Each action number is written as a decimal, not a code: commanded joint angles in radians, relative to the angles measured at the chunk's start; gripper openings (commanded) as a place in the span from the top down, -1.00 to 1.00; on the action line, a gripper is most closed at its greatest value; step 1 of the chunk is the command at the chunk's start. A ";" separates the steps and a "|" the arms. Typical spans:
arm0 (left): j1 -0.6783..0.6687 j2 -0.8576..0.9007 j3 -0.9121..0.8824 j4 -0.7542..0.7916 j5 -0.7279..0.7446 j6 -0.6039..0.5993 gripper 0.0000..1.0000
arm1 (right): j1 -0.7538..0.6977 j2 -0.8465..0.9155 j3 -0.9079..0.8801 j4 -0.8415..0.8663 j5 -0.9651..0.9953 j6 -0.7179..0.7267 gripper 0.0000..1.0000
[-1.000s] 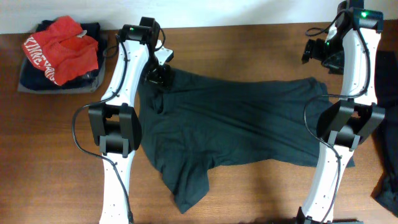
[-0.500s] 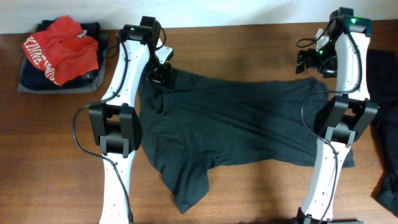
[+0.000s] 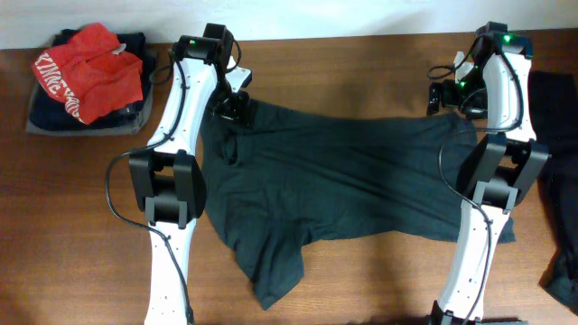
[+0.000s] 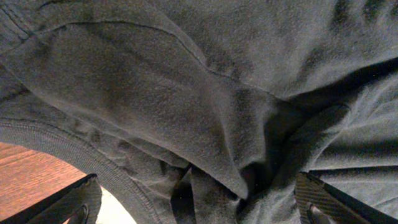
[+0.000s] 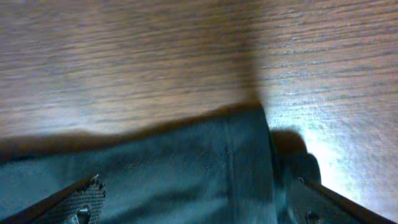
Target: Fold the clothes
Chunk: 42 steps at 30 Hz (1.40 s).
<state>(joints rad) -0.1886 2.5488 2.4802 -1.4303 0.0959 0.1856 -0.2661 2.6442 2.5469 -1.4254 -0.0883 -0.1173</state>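
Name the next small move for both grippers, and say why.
Probably lower both and close on the far edge: the left gripper hangs open over bunched fabric, the right gripper open over a corner of the dark T-shirt, which lies unfolded.

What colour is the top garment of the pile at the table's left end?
The top garment is red with white lettering, best seen overhead.

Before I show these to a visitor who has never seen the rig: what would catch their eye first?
A dark teal-grey T-shirt sprawls across the middle of the wooden table. The left end effector stands open over its bunched collar, the right end effector open at its far right corner. At the table's far left, a red garment tops a stack of dark clothes.
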 commanded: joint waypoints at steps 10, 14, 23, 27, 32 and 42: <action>-0.001 -0.019 0.001 0.003 -0.007 -0.009 -0.97 | -0.010 0.013 -0.057 0.052 -0.002 -0.010 -0.61; -0.001 -0.019 0.001 0.009 -0.006 -0.009 -0.97 | -0.010 0.012 -0.056 0.050 -0.002 -0.006 -0.33; -0.001 -0.019 0.001 0.009 -0.006 -0.009 -0.97 | -0.010 0.005 -0.044 0.020 0.043 0.029 0.40; -0.001 -0.019 0.001 0.009 -0.006 -0.010 -0.97 | -0.010 -0.012 -0.039 0.016 0.084 0.048 0.56; -0.001 -0.019 0.001 0.009 -0.006 -0.010 -0.97 | -0.010 -0.049 -0.039 0.010 0.095 0.067 0.77; -0.001 -0.019 0.001 0.008 -0.006 -0.010 -0.97 | -0.010 -0.158 -0.039 -0.105 0.100 0.167 0.92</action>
<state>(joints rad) -0.1886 2.5488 2.4802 -1.4235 0.0959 0.1856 -0.2726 2.5835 2.4962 -1.5017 -0.0078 0.0010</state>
